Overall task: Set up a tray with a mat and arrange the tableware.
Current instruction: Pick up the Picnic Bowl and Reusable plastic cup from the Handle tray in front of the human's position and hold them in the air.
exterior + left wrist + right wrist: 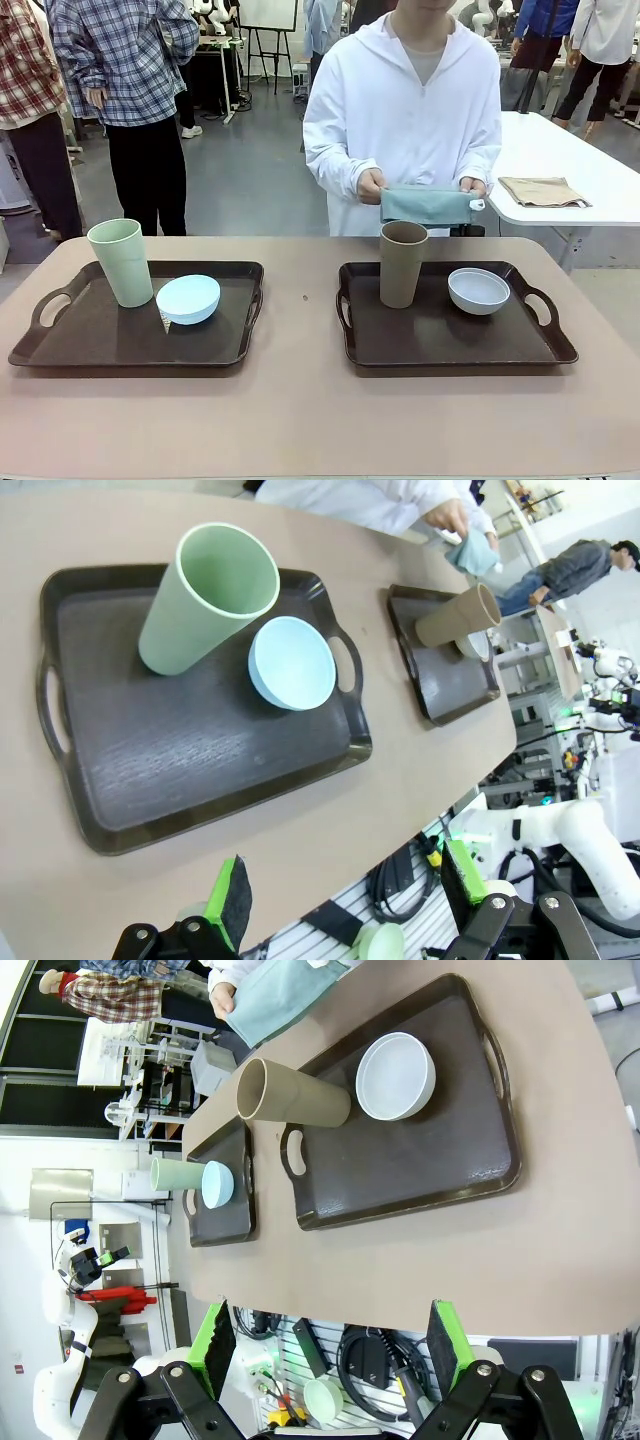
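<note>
Two dark brown trays sit on the table. The left tray (100, 335) carries a pale green cup (120, 262) and a light blue bowl (188, 299). On the right tray (440, 340) stand a brown cup (402, 263) and a white bowl (478, 290). Across the table, a person in white holds a folded teal mat (428, 205) in both hands. My left gripper (345, 890) hangs open, back over the table's near edge, looking down at the left tray (180, 750) with its green cup (205, 595). My right gripper (330, 1350) is open too, short of the right tray (420, 1170).
A white side table at the back right holds a folded beige cloth (543, 191). Other people stand behind at the far left. Bare tabletop lies between the trays and along the near edge.
</note>
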Robot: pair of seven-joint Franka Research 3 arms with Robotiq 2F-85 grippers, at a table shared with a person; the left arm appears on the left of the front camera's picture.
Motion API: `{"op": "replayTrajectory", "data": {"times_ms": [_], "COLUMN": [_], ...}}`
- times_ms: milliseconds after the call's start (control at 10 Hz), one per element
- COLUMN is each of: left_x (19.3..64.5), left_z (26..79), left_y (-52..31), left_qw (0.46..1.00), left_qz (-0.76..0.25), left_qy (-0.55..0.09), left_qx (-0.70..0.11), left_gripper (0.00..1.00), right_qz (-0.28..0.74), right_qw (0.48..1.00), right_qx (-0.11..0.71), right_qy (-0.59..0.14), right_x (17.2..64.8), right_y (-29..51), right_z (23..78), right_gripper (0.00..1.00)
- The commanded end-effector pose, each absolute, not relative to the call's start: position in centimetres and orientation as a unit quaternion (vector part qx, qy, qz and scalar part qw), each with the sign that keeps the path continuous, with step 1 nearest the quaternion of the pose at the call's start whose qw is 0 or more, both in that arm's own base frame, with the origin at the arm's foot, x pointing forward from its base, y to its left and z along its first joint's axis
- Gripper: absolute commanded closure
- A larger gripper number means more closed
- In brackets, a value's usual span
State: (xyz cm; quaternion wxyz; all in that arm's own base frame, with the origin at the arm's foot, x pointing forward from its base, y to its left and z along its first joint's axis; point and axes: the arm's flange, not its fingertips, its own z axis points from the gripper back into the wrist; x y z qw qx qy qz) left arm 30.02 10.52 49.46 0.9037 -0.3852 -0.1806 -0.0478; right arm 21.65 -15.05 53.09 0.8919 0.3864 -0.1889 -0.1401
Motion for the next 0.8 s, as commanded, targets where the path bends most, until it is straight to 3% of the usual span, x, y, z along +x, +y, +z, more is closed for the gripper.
{"op": "replayTrajectory", "data": {"times_ms": [0,300,500,700], "left_x": [29.8,30.0,33.5,36.7], "left_z": [49.5,49.5,52.2,55.3], "left_y": [10.3,10.5,5.6,0.3], "left_qw": [0.901,0.904,0.916,0.918], "left_qz": [-0.051,-0.048,-0.086,-0.141], "left_qy": [-0.183,-0.181,-0.243,-0.231], "left_qx": [-0.389,-0.385,-0.309,-0.291], "left_gripper": [0.00,0.00,0.00,0.00], "right_qz": [-0.134,-0.140,-0.110,-0.108], "right_qw": [0.888,0.892,0.920,0.940], "right_qx": [0.396,0.386,0.348,0.303], "right_qy": [-0.192,-0.189,-0.140,-0.114], "right_x": [21.8,21.6,24.9,28.0], "right_y": [-15.1,-15.1,-12.1,-9.1], "right_z": [53.1,53.1,53.8,54.2], "right_gripper": [0.00,0.00,0.00,0.00]}}
